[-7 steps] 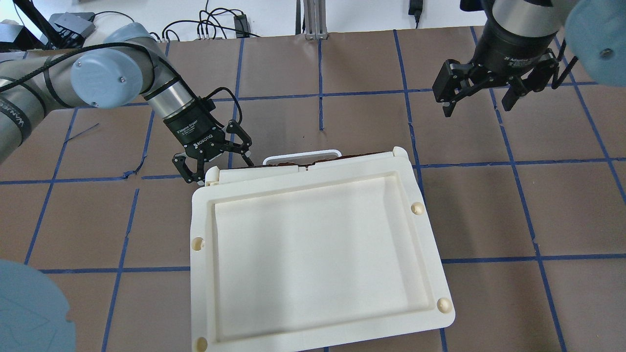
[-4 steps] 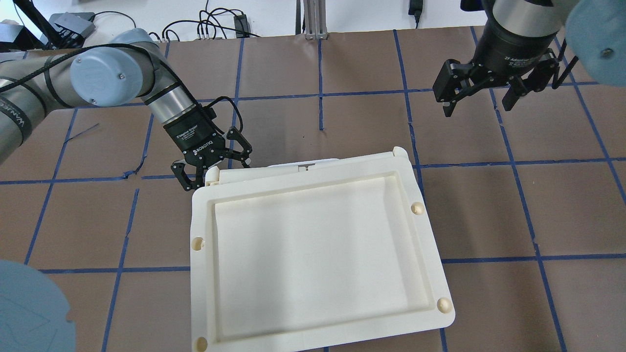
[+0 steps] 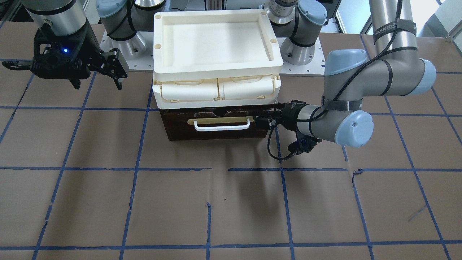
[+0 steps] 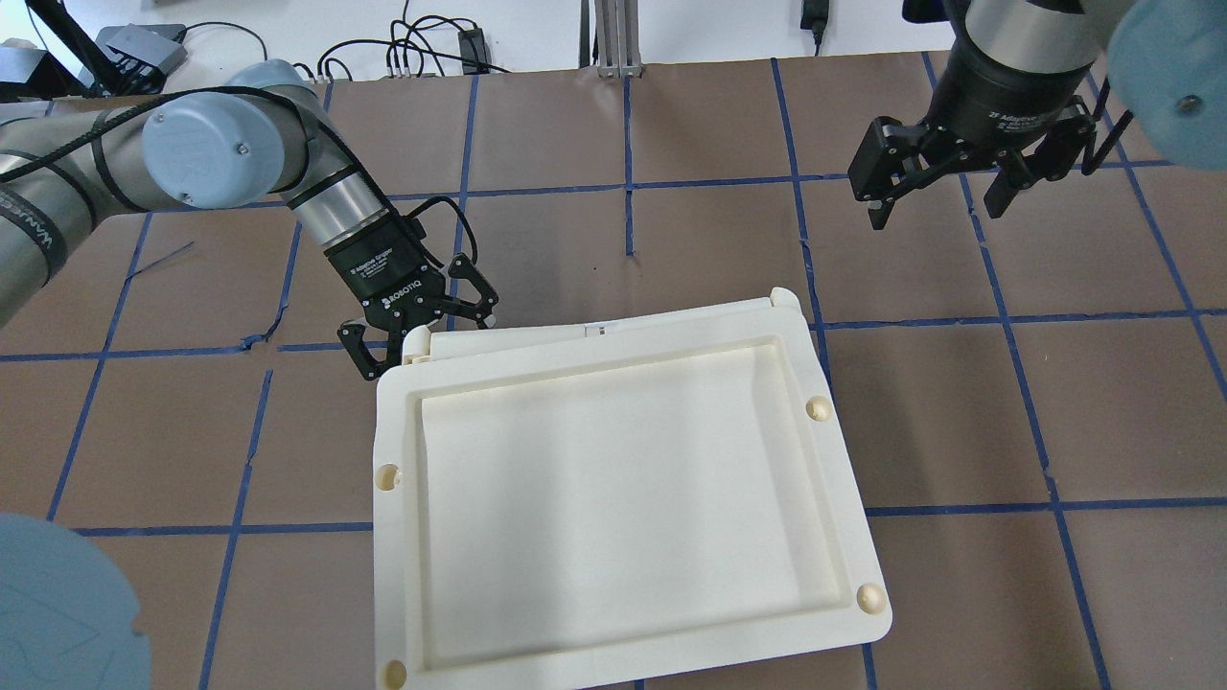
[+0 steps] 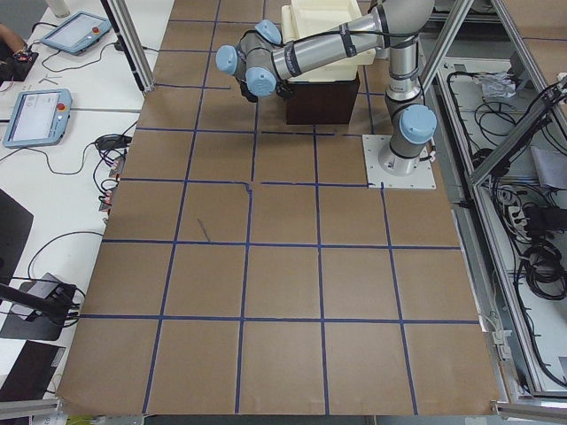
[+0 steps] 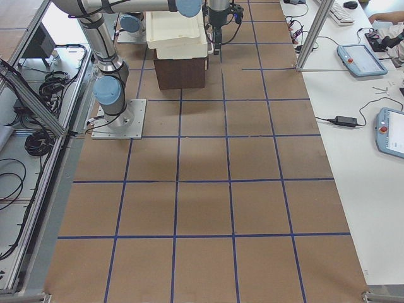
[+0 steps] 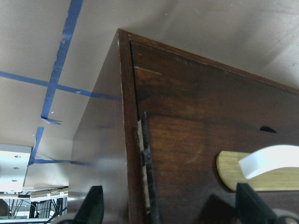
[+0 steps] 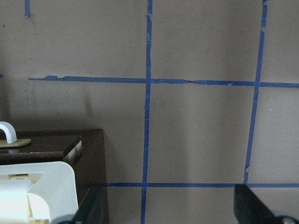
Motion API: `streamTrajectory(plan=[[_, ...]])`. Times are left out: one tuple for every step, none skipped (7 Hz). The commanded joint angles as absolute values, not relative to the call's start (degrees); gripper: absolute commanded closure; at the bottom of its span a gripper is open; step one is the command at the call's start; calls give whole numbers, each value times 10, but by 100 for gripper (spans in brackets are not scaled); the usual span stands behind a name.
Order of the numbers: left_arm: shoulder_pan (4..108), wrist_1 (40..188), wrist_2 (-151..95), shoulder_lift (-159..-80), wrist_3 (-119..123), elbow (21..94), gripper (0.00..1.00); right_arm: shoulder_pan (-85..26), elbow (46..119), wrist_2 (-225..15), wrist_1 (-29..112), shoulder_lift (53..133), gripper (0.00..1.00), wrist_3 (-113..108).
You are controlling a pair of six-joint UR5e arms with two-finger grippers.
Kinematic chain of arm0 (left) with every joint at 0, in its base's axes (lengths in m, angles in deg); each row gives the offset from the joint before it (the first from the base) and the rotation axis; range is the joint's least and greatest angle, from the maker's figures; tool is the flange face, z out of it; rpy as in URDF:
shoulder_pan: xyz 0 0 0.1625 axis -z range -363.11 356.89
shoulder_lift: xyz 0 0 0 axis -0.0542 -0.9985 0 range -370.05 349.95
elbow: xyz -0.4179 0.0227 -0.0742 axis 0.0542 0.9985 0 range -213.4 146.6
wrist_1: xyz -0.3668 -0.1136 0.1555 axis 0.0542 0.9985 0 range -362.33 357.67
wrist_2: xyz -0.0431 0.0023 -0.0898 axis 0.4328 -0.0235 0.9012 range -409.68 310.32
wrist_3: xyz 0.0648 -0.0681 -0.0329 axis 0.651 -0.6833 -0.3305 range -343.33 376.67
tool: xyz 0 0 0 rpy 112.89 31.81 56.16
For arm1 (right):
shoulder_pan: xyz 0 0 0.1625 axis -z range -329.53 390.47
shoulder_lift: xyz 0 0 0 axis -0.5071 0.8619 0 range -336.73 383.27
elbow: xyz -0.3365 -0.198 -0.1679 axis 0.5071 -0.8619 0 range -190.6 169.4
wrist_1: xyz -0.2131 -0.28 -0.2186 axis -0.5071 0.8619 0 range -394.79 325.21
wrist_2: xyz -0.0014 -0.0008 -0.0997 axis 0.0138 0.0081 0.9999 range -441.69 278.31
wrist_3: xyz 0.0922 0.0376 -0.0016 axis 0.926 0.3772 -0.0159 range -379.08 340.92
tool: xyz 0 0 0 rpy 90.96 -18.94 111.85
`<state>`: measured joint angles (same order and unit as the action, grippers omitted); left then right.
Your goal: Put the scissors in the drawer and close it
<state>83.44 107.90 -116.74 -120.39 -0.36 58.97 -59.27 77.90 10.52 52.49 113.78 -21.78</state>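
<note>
Left of centre, the left gripper (image 4: 425, 340) straddles the slightly open drawer's (image 3: 216, 131) corner, jaws wide; the right gripper (image 4: 935, 206) hangs upper right, jaws wide.

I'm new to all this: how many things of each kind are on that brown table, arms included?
Robot arms: 2 (left arm, right arm)
Cream tray-topped box: 1
Dark brown drawer: 1
Scissors in view: 0
Total: 4
</note>
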Motion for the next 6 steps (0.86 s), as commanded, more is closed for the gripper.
streamTrajectory(plan=[[837,1080,-1166,-1203,-23,590,0,-593,779,106,525,1137,0,-218],[837,1080,-1167,-1202,-21,590,0,-592,779,106,525,1137,0,-219],[837,1081,-1167,-1202,-19,590,0,-592,779,106,525,1137,0,-219],[838,1083,-1168,-1202,-18,591,0,-592,779,106,525,1137,0,-215],[838,1088,-1168,-1199,-18,591,0,-592,779,106,525,1137,0,-215],[838,1088,-1168,-1198,-16,595,0,-592,779,106,526,1137,0,-214]])
